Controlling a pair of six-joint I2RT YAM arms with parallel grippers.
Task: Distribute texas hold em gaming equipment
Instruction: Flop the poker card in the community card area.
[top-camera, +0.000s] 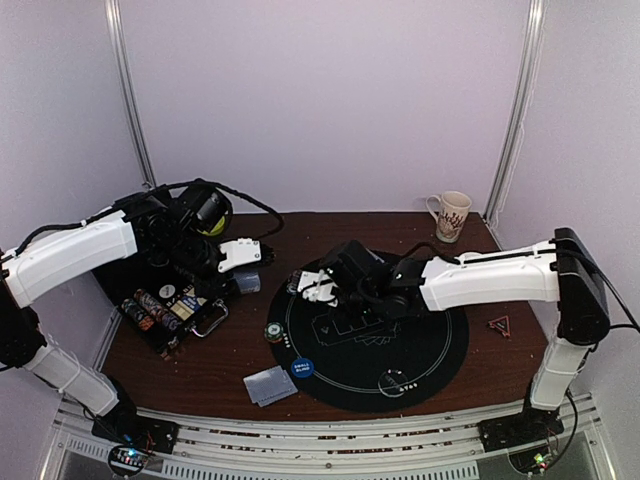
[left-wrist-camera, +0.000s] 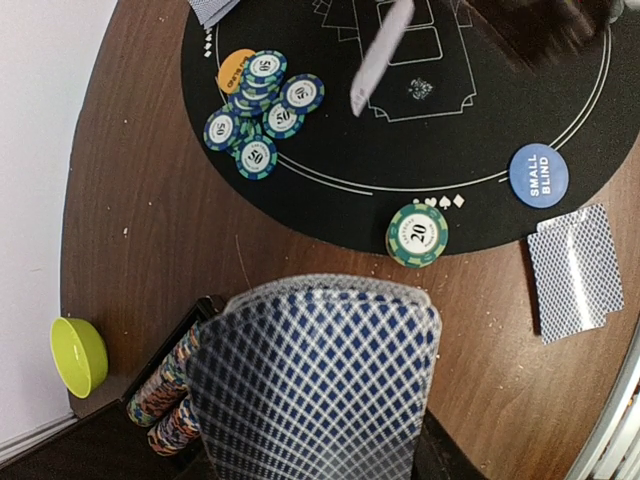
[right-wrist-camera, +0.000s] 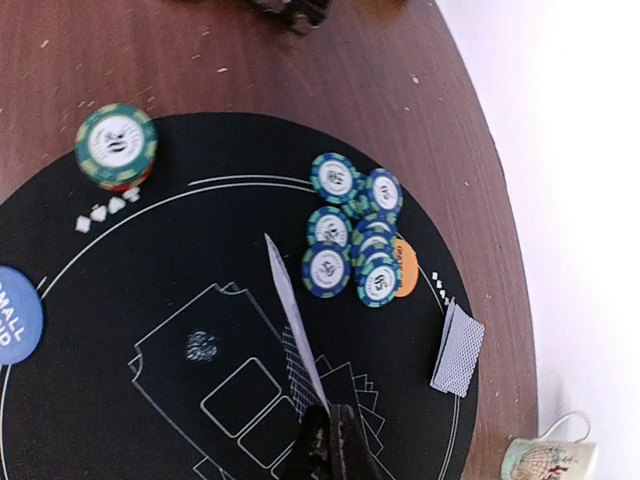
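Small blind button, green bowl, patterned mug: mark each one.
small blind button (left-wrist-camera: 538, 175), left wrist view, centre of blue face.
green bowl (left-wrist-camera: 80, 358), left wrist view, inside wall.
patterned mug (top-camera: 452, 216), top external view, its side.

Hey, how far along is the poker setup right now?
Looks done: near card pair and far card pair dealt, blue chips, teal chip stack, small blind button placed. In hand: right gripper pinches one card; left gripper holds the deck. Left: probably laying that card on the mat, then more.

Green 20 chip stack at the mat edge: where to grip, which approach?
Probably straight down from above onto the green chip stack, pinching opposite sides of its striped rim. It lies flat and low, so only the round edge offers a hold, and nothing crowds it.
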